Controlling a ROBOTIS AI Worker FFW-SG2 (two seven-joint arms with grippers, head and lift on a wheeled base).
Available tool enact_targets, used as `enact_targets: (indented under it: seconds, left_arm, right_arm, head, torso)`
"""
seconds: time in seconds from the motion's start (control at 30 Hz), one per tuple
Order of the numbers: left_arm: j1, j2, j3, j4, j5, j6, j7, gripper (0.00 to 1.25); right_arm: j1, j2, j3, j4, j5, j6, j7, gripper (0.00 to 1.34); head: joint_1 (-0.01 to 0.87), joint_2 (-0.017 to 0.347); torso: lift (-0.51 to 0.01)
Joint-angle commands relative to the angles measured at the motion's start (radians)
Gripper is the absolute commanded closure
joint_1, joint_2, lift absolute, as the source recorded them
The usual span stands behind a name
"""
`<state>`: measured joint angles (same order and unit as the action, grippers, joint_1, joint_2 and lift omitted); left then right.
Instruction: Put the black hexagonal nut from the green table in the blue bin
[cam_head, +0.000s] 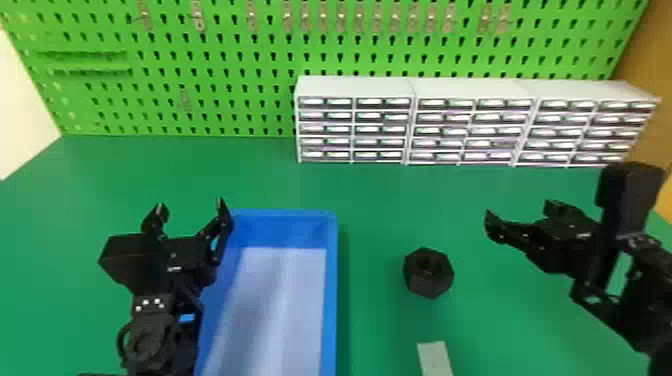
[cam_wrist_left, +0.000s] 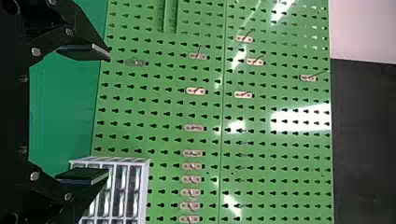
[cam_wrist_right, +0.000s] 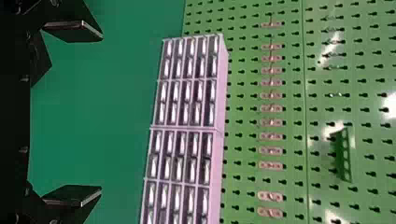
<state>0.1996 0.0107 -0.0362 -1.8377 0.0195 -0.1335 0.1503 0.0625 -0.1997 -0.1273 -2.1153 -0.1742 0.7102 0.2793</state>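
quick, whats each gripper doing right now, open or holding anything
Left gripper: jaws open, holding nothing, by the blue bin.
Right gripper: jaws open, holding nothing, above the green table.

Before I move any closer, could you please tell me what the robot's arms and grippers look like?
The left arm and right arm are black and jointed. The left gripper and right gripper are black too, each with two angular, flat-tipped fingers, small silvery screws and a boxy housing. The left arm also shows small white dots and a ring-shaped part.
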Motion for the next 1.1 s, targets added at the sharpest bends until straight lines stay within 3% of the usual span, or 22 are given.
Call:
enact_targets:
  seconds: [0.0,0.7,1.07]
  left_arm:
    - [0.0,0.0,0.001,0.002,-0.001,0.0,0.0,0.37]
    - [-0.006,0.0,0.01,0.003,-0.006,0.0,0.0,0.37]
    - [-0.012,0.0,0.012,0.008,-0.007,0.0,0.0,0.37]
  right_arm:
    - [-0.03,-0.001,0.0,-0.012,0.007,0.091,0.034,0.15]
    - [-0.128,-0.027,0.041,-0.035,0.113,0.374,0.215,0.15]
    - [-0.165,-0.043,0.069,-0.02,0.151,0.446,0.307,0.15]
  head:
    - [0.657,0.057]
    - [0.657,0.057]
    - [0.657,0.057]
  torso:
    - [-0.095]
    - [-0.095]
    - [-0.095]
